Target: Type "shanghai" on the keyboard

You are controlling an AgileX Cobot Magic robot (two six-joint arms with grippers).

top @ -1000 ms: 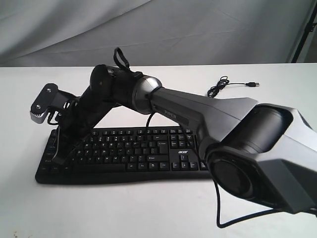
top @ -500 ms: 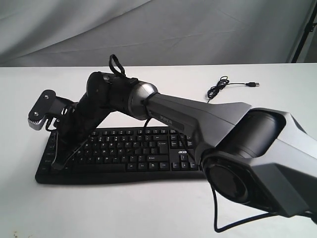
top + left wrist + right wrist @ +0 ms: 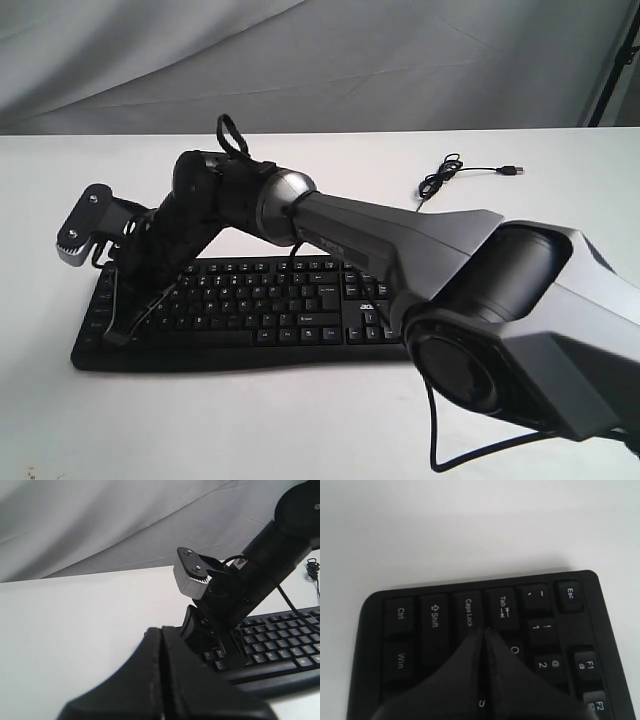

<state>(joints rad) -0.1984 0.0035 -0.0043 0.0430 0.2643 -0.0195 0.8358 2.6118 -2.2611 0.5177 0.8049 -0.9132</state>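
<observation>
The black keyboard [image 3: 300, 310] lies across the white table with its acer logo near the number pad. My right arm reaches across to the keyboard's left end. The right gripper [image 3: 118, 335] is shut there, with its tips down at the keys. In the right wrist view the right gripper [image 3: 484, 630] points at the seam between Caps Lock and Tab on the keyboard [image 3: 435, 615], hiding the A key; Q shows beside it. My left gripper [image 3: 161, 629] is shut, holds nothing and hovers off the left end of the keyboard [image 3: 280, 655]. It is out of the exterior view.
The keyboard's thin black cable [image 3: 445, 175] lies coiled on the white table [image 3: 250, 420] behind the right arm, ending in a USB plug [image 3: 512, 170]. A grey cloth backdrop [image 3: 350, 60] hangs behind. The right arm's big base link [image 3: 520, 320] fills the near right.
The right arm has lowered its gripper a little over the keyboard's left end. In the last half second it hardly moved.
</observation>
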